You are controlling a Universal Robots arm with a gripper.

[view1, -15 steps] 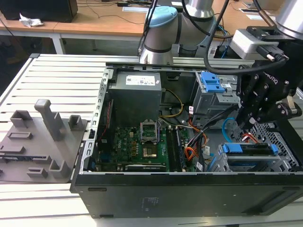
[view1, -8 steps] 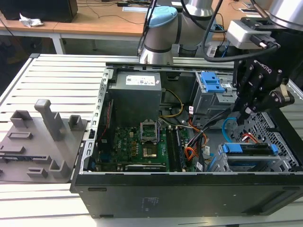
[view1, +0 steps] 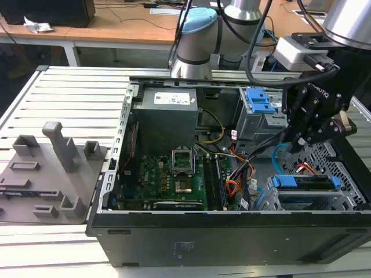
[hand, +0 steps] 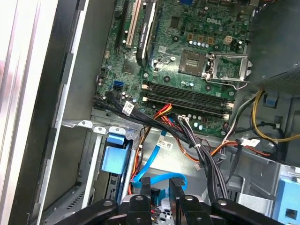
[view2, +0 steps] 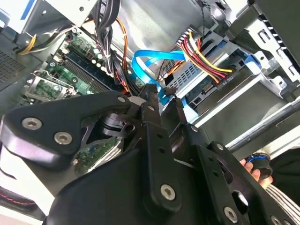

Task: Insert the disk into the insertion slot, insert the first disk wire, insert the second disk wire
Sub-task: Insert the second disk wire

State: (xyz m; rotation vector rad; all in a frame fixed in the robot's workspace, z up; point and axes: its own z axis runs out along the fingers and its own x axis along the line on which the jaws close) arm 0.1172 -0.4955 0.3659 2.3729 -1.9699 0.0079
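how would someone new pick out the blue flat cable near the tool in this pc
Look inside the open black computer case, at the end on the exterior view's right, where the tool hangs over the perforated grey drive cage. The blue flat cable curls just beside the tool. It is a flat bright-blue ribbon, while the neighbouring wires are thin red, yellow, orange and black strands.

Disk (view1: 305, 184) in slot (view1: 352, 200), beside mobo (view1: 162, 174)

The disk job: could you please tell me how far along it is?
The disk with blue rails looks seated in the insertion slot, and the red-yellow-black wire looks plugged into it. In hand: the gripper is at the end of the blue wire. Left: that blue wire, not visibly seated.
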